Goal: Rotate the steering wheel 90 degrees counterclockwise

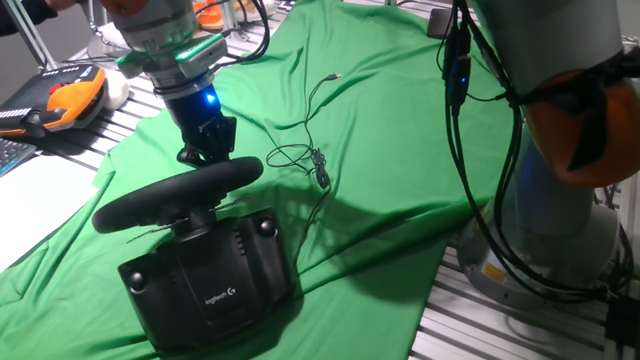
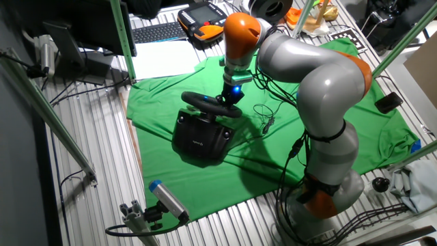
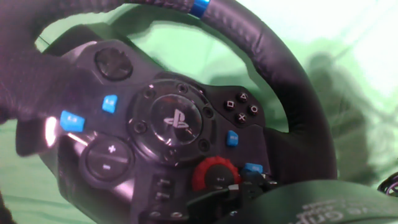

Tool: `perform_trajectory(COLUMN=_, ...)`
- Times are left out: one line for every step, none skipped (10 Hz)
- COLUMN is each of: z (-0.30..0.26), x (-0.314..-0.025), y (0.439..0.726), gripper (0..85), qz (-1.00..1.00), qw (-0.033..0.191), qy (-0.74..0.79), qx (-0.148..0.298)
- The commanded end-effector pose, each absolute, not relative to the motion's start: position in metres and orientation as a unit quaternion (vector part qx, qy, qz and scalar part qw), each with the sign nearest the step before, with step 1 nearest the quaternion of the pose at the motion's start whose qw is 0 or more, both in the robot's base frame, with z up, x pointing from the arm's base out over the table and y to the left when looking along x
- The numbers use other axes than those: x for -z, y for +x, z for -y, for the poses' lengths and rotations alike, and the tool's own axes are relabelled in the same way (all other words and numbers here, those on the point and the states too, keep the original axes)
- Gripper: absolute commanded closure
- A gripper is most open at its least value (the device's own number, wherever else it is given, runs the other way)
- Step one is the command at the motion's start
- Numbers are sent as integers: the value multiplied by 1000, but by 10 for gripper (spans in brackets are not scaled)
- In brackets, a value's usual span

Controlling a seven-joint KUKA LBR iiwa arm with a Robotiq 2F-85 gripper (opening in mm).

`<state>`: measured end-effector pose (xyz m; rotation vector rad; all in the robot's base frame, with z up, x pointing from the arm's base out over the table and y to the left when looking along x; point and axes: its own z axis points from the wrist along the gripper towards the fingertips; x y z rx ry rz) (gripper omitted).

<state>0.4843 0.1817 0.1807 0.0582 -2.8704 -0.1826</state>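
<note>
The steering wheel is a black rim seen nearly edge-on, mounted on a boxy black Logitech base on the green cloth. It also shows in the other fixed view. My gripper hangs just behind the far side of the rim, at or touching it. In the hand view the wheel's face fills the frame, with its PlayStation hub, blue buttons and a blue stripe on the rim. My gripper shows at the bottom of that view. The frames do not show how far apart the jaws stand.
A thin black cable lies looped on the green cloth right of the wheel. An orange-and-black pendant lies at the back left. The arm's base and hanging cables stand at the right.
</note>
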Motion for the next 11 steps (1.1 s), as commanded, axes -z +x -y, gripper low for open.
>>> perform_trajectory(z=-182, x=-180, y=485, gripper=850, qz=989, qw=131, qy=20, qx=64)
perform_trajectory(z=-183, x=-178, y=486, gripper=850, qz=989, qw=130, qy=21, qx=64)
perform_trajectory(z=-183, x=-176, y=487, gripper=850, qz=989, qw=130, qy=21, qx=64)
perform_trajectory(z=-183, x=-175, y=488, gripper=850, qz=989, qw=129, qy=23, qx=65)
perform_trajectory(z=-181, x=-177, y=488, gripper=850, qz=989, qw=130, qy=25, qx=64)
perform_trajectory(z=-180, x=-181, y=487, gripper=850, qz=989, qw=131, qy=27, qx=64)
perform_trajectory(z=-177, x=-186, y=487, gripper=850, qz=988, qw=135, qy=29, qx=64)
perform_trajectory(z=-176, x=-192, y=486, gripper=850, qz=988, qw=138, qy=29, qx=64)
perform_trajectory(z=-175, x=-197, y=485, gripper=850, qz=988, qw=137, qy=30, qx=61)
perform_trajectory(z=-174, x=-206, y=485, gripper=850, qz=988, qw=137, qy=30, qx=60)
perform_trajectory(z=-173, x=-218, y=487, gripper=850, qz=989, qw=131, qy=33, qx=61)
